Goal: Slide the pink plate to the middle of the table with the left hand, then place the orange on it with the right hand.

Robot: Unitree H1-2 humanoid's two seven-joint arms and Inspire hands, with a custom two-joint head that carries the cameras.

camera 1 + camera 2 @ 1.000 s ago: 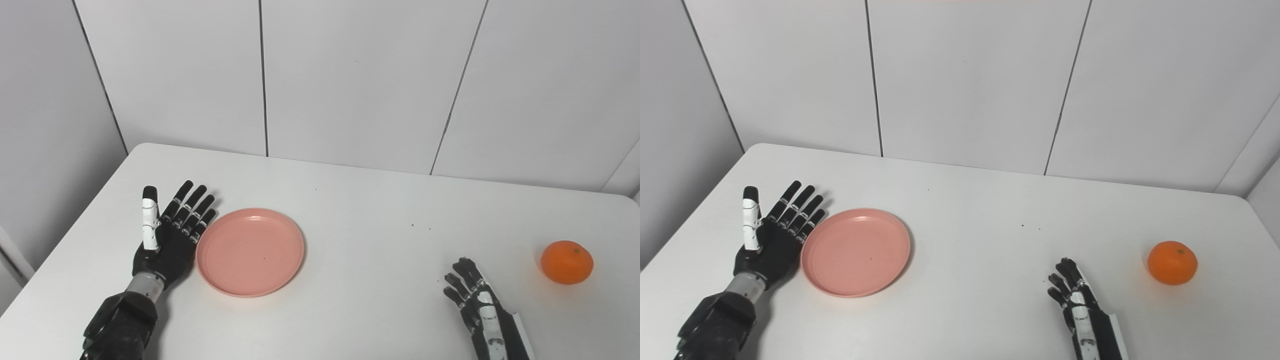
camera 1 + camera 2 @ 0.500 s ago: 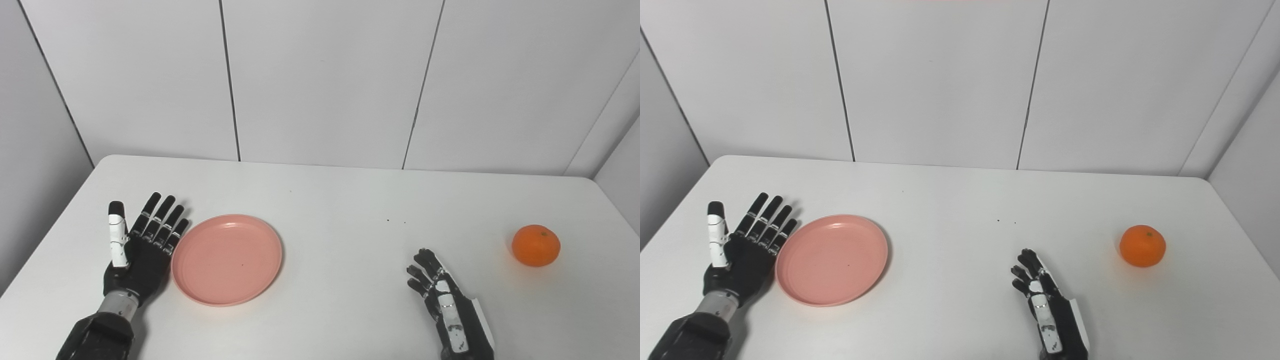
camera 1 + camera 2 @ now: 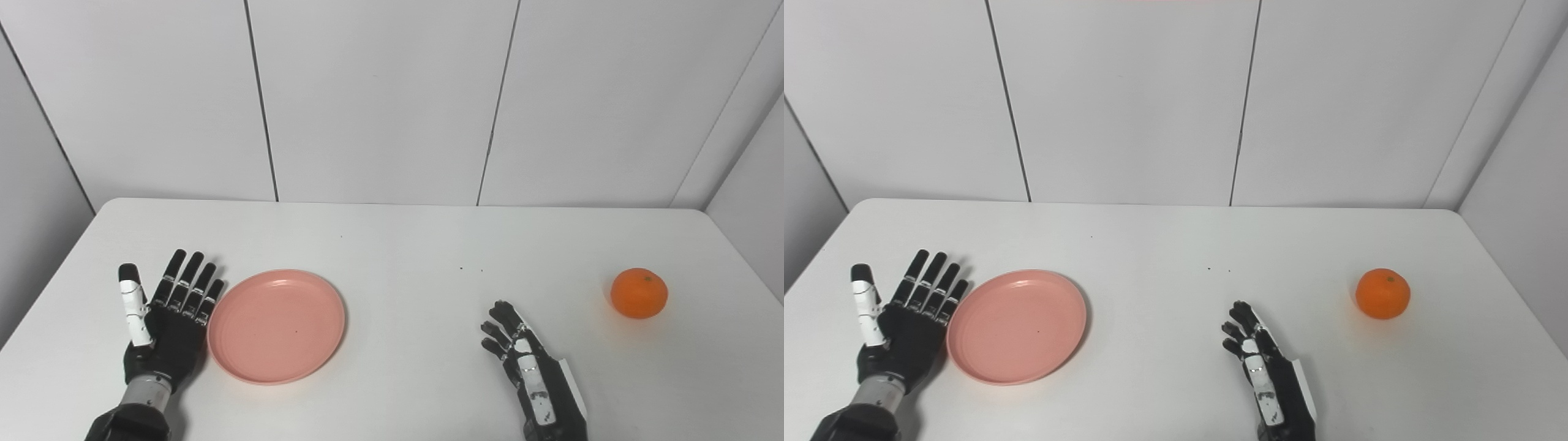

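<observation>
A round pink plate lies flat on the left half of the white table. My left hand rests just left of it, palm up, fingers spread and open, its edge against the plate's rim. An orange sits alone near the table's right side. My right hand is low at the front, edge-on, open with slightly curled fingers, well left of the orange and holding nothing.
A few small dark specks mark the table's middle. Grey wall panels stand right behind the far edge, and a side wall closes in at the right.
The whole picture has shifted, so the camera has turned. Relative to the table, the plate and left hand have slid a little to the right, while the orange and right hand keep their places; the left hand stays at the plate's rim.
</observation>
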